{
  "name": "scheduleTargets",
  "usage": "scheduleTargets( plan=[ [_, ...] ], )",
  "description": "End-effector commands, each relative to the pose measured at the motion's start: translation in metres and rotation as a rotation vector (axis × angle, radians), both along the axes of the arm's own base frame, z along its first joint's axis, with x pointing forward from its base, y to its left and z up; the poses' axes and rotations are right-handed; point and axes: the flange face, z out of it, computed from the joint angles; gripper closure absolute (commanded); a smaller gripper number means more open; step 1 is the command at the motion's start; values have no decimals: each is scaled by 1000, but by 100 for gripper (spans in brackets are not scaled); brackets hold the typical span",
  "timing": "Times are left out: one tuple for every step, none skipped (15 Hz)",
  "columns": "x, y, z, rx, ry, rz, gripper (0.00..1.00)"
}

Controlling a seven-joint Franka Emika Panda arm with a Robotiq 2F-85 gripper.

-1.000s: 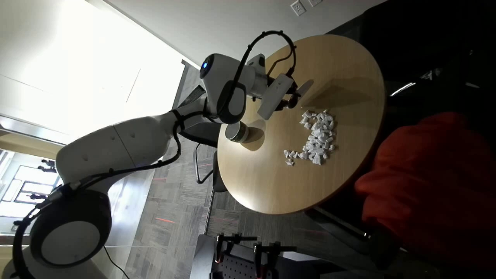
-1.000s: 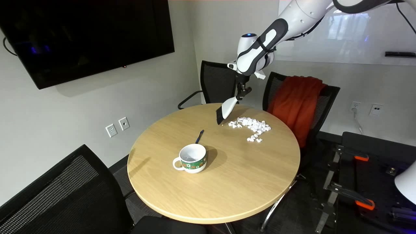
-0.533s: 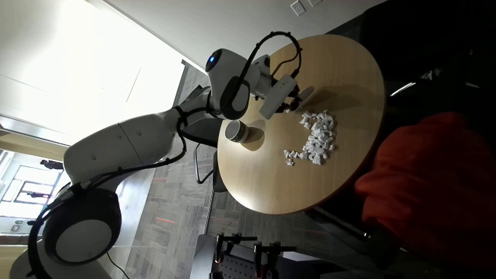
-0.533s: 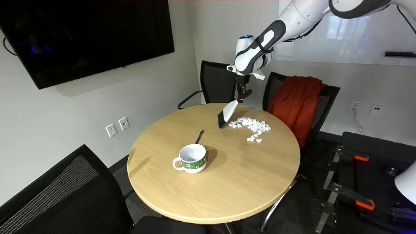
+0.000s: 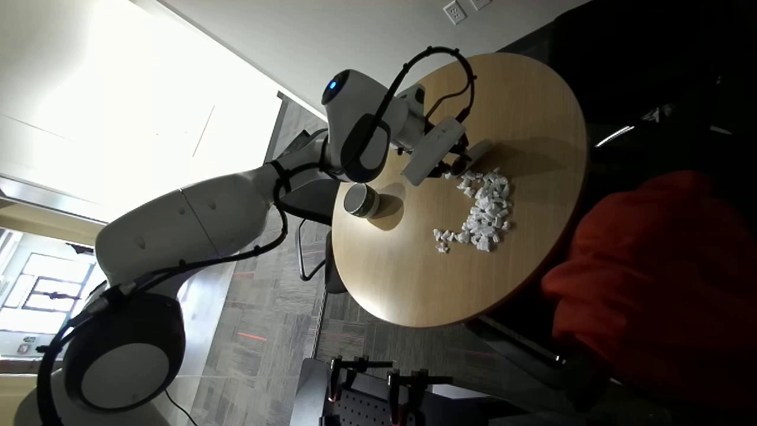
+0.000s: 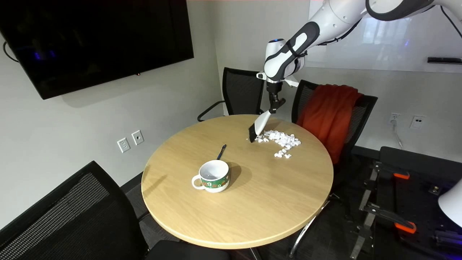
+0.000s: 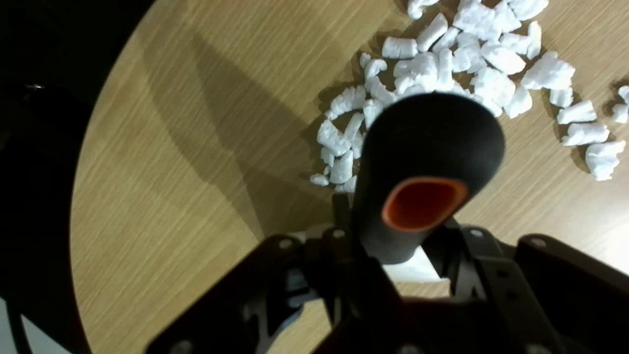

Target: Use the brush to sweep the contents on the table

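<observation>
Gripping: fingers (image 7: 479, 246) clamped round the brush (image 6: 262, 122)
Bristles (image 6: 252, 133): lower left of fingers in an exterior view
White foam bits (image 6: 283, 139): just right, contact unclear

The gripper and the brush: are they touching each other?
Touching: the wrist view shows the gripper clamping the dark brush handle from both sides.

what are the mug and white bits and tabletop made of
Mug: probably glazed ceramic, from its smooth white body and green floral band. White bits: likely matte foam, in puffy, irregular chunks. Tabletop: satin wood or laminate, by its grain and glare.
</observation>
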Motion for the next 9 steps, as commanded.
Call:
scheduleTargets(
  plan=[
    [-5,-3,8,4,43,2,88],
    [-8,-3,7,5,55,3,88],
    [-11,-4,7,0,65,2,88],
    [-14,-6,8,-3,73,2,88],
    [-17,-8,10,-8,82,2,88],
    [-21,-11,12,-20,88,1,88],
    [-24,-13,14,-29,97,5,88],
    [-28,-17,16,-39,110,6,88],
    [-33,-20,19,-43,125,8,88]
  ],
)
